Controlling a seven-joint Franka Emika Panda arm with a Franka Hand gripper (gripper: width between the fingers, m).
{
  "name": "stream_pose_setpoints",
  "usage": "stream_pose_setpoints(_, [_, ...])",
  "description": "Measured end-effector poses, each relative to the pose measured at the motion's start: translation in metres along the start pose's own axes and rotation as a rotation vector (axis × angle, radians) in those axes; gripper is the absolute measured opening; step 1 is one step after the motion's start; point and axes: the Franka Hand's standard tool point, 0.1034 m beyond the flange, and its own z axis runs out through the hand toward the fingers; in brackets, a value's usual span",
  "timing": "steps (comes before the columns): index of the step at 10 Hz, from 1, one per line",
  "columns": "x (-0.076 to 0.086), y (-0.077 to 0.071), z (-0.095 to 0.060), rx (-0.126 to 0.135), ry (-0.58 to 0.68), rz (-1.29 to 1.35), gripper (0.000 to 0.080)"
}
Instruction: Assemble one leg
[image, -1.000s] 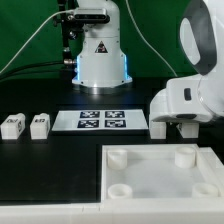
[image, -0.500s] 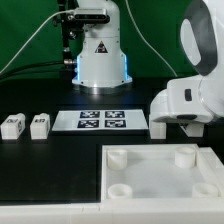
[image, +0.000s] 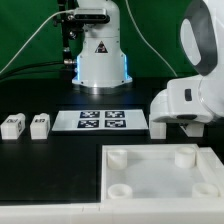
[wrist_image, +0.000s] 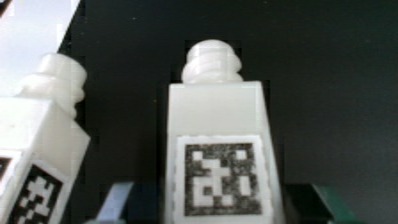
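- Pincer (wrist_image: 222, 203): in the wrist view its two dark fingers (wrist_image: 128, 200) flank the leg (wrist_image: 222, 120), one close against each side. Whether they clamp it or merely bracket it cannot be told.
- The leg: a white block with its black-and-white tag (wrist_image: 222, 176) facing the camera. Its knobbed end points away from the fingers, against the black surface (wrist_image: 134, 60).
- Second leg (wrist_image: 45, 130): just beside the first, separated by a dark gap and lying the same way. Only part of its tag shows.
- Exterior view: the arm's white hand (image: 185, 100) sits at middle right of the frame, low over the surface and behind the tray (image: 150, 175). What is under the hand cannot be made out clearly.
- Tray: lies flat at lower right, with round sockets at its corners.
- Marker board (image: 100, 120): lies flat at centre frame, in front of the robot base (image: 100, 55).
- Two further legs: far-left leg (image: 12, 125) and its neighbour (image: 39, 125) lie side by side at middle left. They are not touching and are well apart from the pincer.
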Motion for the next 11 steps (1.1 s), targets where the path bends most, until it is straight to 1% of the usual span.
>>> stream_pose_setpoints(2, [0.000,0.000,0.000,0.000,0.000,0.000,0.0290])
stream_pose_setpoints(3, [0.000,0.002,-0.004,0.002,0.002,-0.006,0.0290])
stream_pose_setpoints(4, [0.001,0.012,-0.028,0.009,0.015,-0.024,0.0290])
stream_pose_setpoints(5, [0.000,0.027,-0.064,0.025,0.064,-0.044,0.0290])
stream_pose_setpoints(6, [-0.006,0.042,-0.092,0.037,0.096,-0.051,0.0290])
stream_pose_setpoints(7, [-0.010,0.053,-0.116,0.038,0.160,-0.053,0.0290])
stream_pose_setpoints(8, [-0.020,0.064,-0.145,0.031,0.277,-0.053,0.0290])
stream_pose_setpoints(9, [-0.023,0.067,-0.160,0.030,0.410,-0.056,0.0291])
stream_pose_setpoints(10, [-0.020,0.065,-0.159,0.041,0.532,-0.060,0.0291])
stream_pose_setpoints(11, [-0.021,0.064,-0.155,0.048,0.615,-0.063,0.0291])
